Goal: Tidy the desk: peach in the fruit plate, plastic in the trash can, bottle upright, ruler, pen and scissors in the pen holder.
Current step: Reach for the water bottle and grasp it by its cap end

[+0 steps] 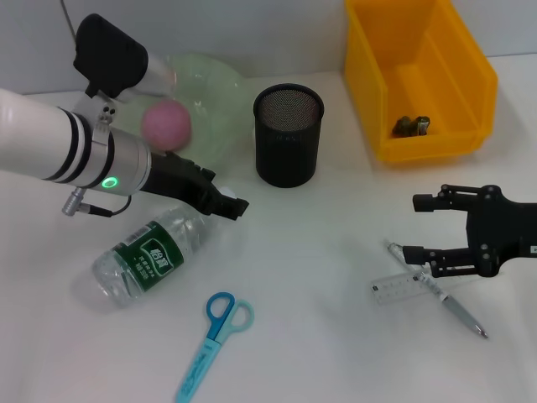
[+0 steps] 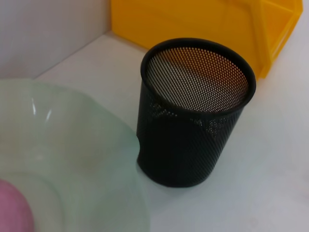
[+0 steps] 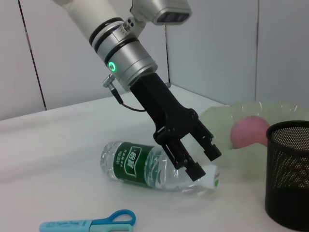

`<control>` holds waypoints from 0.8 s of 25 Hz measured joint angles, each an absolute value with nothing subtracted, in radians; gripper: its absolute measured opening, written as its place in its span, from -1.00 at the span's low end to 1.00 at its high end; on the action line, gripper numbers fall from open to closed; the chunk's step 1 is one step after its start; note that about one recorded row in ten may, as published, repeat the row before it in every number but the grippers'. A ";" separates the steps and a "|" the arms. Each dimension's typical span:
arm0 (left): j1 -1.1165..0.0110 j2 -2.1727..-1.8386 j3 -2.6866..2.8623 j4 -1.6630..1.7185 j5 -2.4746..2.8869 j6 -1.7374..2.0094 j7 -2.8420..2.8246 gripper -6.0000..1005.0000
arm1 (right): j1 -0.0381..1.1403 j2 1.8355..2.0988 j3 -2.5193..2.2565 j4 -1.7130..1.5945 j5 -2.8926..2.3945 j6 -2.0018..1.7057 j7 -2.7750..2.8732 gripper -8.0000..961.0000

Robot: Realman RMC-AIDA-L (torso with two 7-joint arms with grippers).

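I count one bottle (image 1: pixel 148 257) lying flat on the counter (image 1: pixel 319 336), its green label readable. My left end effector (image 3: pixel 200 162) hovers over its neck, fingers apart, which the head and right wrist views show. My right end effector (image 1: pixel 419 227) gapes above one ruler (image 1: pixel 403 288) and one pen (image 1: pixel 445 298).

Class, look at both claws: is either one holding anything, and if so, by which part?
Nothing is held. The left claw is open just above the neck end of the lying bottle; the right claw is open above the ruler and pen.
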State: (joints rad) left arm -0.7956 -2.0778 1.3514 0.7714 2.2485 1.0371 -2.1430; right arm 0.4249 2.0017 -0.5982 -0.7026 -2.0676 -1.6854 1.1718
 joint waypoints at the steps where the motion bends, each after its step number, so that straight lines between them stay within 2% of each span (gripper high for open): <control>1: -0.796 -2.078 1.355 0.769 2.248 1.036 -2.143 0.44 | 0.425 2.002 -0.598 -0.703 -2.068 -1.685 1.172 0.70; 20: -0.801 -2.079 1.381 0.717 2.240 0.986 -2.127 0.41 | 0.446 2.010 -0.610 -0.704 -2.068 -1.689 1.173 0.70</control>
